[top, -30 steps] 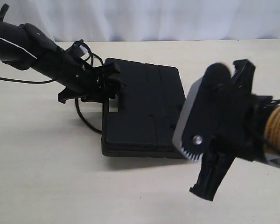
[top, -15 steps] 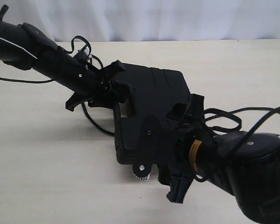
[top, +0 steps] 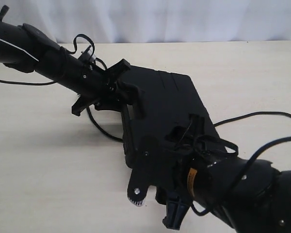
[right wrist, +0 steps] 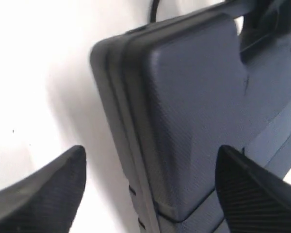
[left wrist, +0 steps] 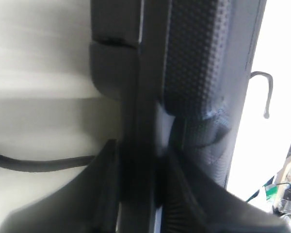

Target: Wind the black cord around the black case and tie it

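The black case (top: 160, 109) lies skewed on the table, its handle side raised. My left gripper (top: 117, 90) is shut on that handle edge; in the left wrist view the case's rim (left wrist: 145, 97) runs between the two fingers (left wrist: 104, 189). My right gripper (top: 157, 194) is at the case's near end, open. In the right wrist view its fingertips (right wrist: 75, 162) stand wide apart on either side of the case's corner (right wrist: 194, 97), with no contact showing. The black cord (top: 101, 128) curves over the table below the left gripper and shows as a dark line (left wrist: 39, 165) beside the case.
The pale tabletop (top: 43, 160) stretches left and front of the case. Thin smooth arm wires (top: 262, 116) loop over the table to the right. A white curtain (top: 184, 19) closes off the back edge.
The right arm came down from close in front of the camera to the case's near end, jaws spread. The left gripper raised and swung the case's handle side, so the case has turned.
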Robot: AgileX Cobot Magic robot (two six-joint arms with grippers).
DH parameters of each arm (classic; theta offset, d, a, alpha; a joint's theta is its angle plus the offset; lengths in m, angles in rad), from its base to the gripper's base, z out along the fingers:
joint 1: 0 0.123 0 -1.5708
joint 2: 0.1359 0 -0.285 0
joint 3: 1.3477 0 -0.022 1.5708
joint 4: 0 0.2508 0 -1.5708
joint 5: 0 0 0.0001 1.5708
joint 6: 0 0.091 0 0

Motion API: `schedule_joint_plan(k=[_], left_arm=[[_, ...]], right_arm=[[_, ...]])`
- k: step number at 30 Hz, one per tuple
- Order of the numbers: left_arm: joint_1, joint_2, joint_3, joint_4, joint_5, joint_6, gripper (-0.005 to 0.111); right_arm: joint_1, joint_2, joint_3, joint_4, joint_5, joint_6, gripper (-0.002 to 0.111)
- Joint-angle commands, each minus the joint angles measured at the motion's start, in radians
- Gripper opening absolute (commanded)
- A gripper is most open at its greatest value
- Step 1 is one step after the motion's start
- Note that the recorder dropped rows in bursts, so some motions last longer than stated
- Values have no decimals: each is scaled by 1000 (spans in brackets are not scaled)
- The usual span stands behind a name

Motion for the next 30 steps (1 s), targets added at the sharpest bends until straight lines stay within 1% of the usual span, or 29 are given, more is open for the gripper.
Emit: schedule_joint_plan(k=[1,4,7,10,15,18,20,22,24,26,30], left_arm=[[0,-12,-13,-89,30,-4,0],[0,-12,-13,-108,30,-4,0],[0,-12,-13,-120,30,-4,0],[0,-12,-13,-120,34,-4,0],[0,-12,-13,-120,34,-4,0],[0,-12,-13,-120,34,-4,0],[0,-12,-13,-120,34,-4,0],[0,-12,-13,-120,34,-4,0],[0,-12,-13,-120,34,-4,0],[0,-12,-13,-120,34,-4,0],[0,-12,-13,-114,34,-4,0]], right_arm=[[53,5,8,3,102,-11,68],[53,36,8,-26,128,7,68],[53,73,8,-88,113,133,68],[53,104,8,-100,86,223,68],[53,109,8,-90,109,233,68],[53,109,8,-97,178,235,68],[53,109,8,-107,247,274,72],[53,109,8,-113,316,303,80],[53,109,8,-115,350,303,86],[53,109,8,-112,326,303,90],[57,111,8,-59,211,310,90]])
